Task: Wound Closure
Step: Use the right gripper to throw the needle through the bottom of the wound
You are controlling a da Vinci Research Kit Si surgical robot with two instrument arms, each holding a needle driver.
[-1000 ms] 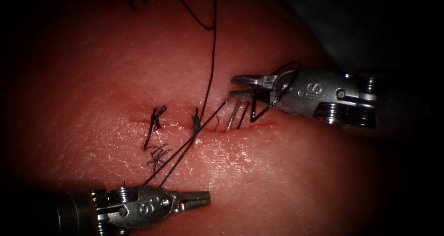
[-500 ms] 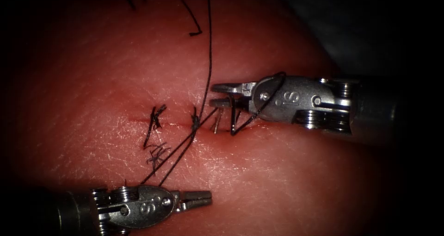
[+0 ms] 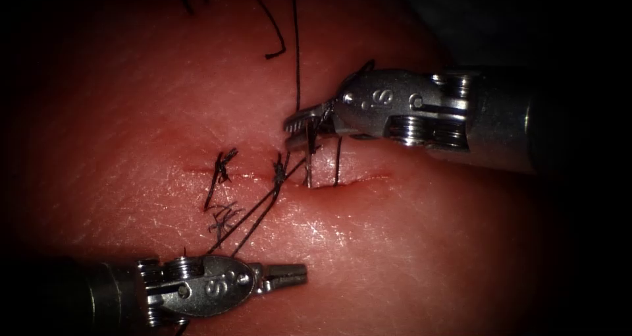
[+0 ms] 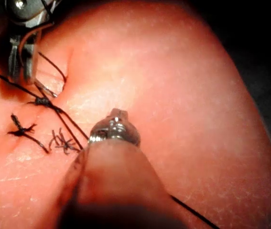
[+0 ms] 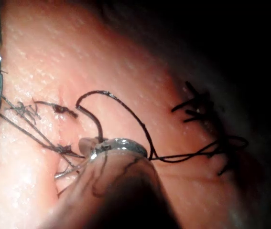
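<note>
The tissue [image 3: 408, 244] is a glistening, faintly wrinkled surface with a horizontal cut [image 3: 296, 178] across its middle. 2 dark knots sit on the cut, one [image 3: 222, 165] to the left, one [image 3: 279, 172] just right of it. A frayed cut end of thread [image 3: 224, 219] lies flat on the surface below the left knot. Thread [image 3: 295, 53] runs up from the cut's open right part; 2 strands slant down-left from the right knot

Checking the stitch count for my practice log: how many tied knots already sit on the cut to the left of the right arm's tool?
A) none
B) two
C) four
B: two dark knots sit side by side on the cut, left of the right tool.
</note>
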